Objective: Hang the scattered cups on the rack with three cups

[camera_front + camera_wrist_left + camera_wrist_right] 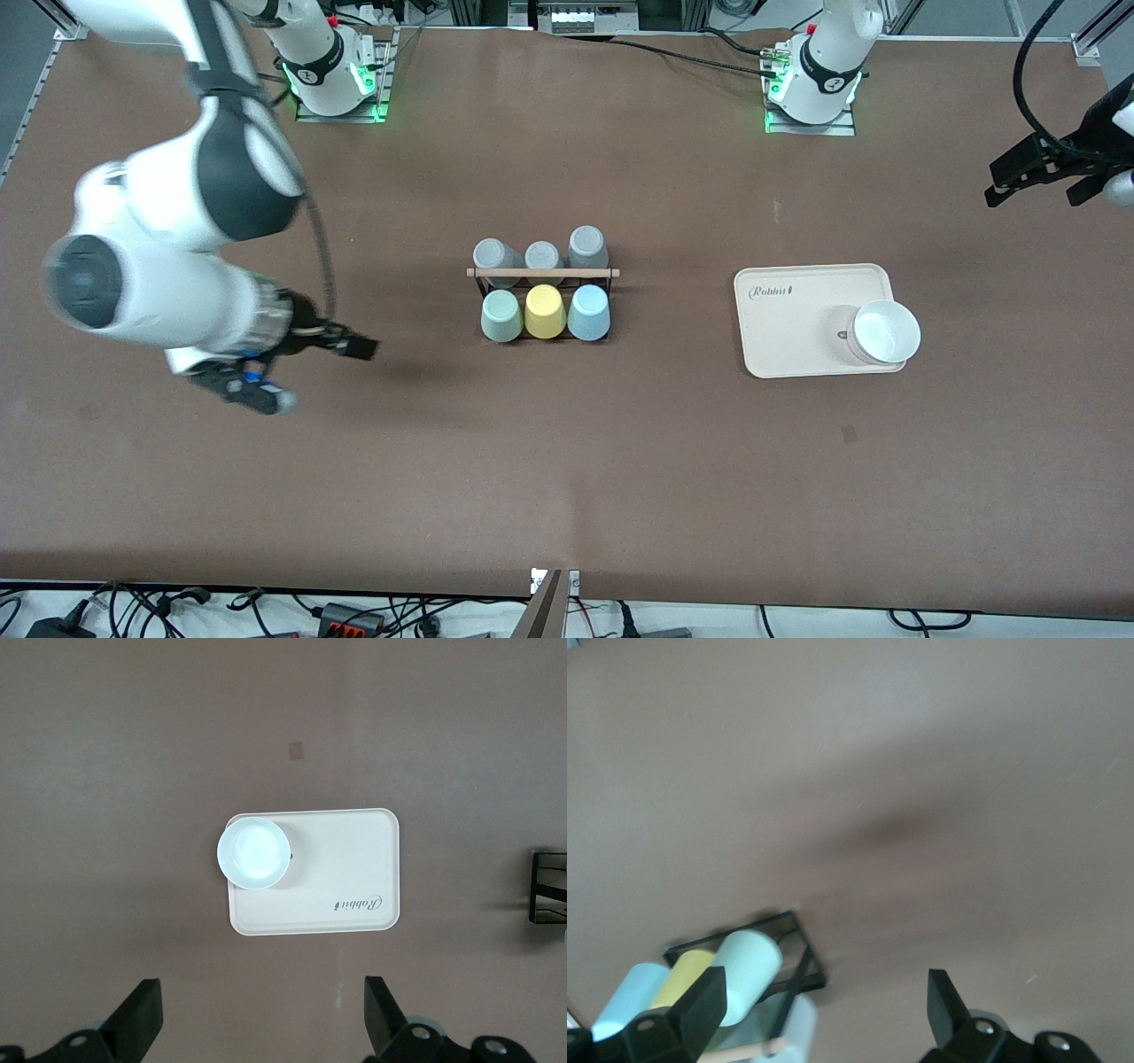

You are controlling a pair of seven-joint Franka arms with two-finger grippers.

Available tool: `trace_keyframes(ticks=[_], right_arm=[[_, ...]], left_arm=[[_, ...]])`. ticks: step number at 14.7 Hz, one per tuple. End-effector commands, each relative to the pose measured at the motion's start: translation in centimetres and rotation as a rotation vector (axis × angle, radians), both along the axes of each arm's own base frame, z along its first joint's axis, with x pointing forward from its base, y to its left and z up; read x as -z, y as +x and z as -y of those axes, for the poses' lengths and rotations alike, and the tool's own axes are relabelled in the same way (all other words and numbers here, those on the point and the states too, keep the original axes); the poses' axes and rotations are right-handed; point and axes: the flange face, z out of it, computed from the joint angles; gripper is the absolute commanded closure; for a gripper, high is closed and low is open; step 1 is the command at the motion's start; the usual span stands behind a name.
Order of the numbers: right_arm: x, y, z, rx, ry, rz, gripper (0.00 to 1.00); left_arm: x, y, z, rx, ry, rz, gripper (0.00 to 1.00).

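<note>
The black wire rack with a wooden rod across its top stands mid-table. The pale mint green cup, a yellow cup and the light blue cup sit upside down on its row nearer the front camera. Three grey cups fill the farther row. My right gripper is open and empty, over bare table toward the right arm's end, apart from the rack. In the right wrist view the mint cup and the rack show beside one finger. My left gripper is open and empty, high over the left arm's end.
A cream rectangular tray lies toward the left arm's end of the table, with a white cup on its corner. The left wrist view shows the tray, the cup and the left gripper well above them.
</note>
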Motion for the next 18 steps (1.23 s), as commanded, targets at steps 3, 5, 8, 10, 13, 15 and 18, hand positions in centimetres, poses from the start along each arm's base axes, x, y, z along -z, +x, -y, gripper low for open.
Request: trace_keyframes(ticks=[3,5,8,10,13,15,18], right_arm=[[-5.4,-0.7,7.6,-0.157,-0.055,0.08,0.0],[-7.9,-1.4,10.1,-0.216,-0.106,0.125,0.0],[-9.5,-3.1,15.1,-0.26,-0.184,0.143,0.0],[-10.5,-3.4,17.5,-0.331,-0.179,0.166,0.0],[-11.9,-4.0,17.9,-0.335,-0.185,0.193,0.0],[-11.1,-4.4,18.3,-0.335,-0.187,0.175,0.0],[-10.6,-7.0,18.2,-0.338,-0.195,0.199,0.0]], left_arm=[[0.6,0.5,-0.8,0.036,0.006,0.013,0.0],[0.6,0.6,-0.8,0.036,0.006,0.016,0.0],[0.3,0.7,-0.7,0.039,0.008,0.016,0.0],[0.0,1.5,-0.8,0.034,0.008,0.025,0.0],[-0.5,2.4,-0.7,0.034,0.007,0.016,0.0],[-0.6,2.9,-0.7,0.033,0.005,0.013,0.0],[-0.7,3.1,-0.8,0.034,0.007,0.013,0.0]])
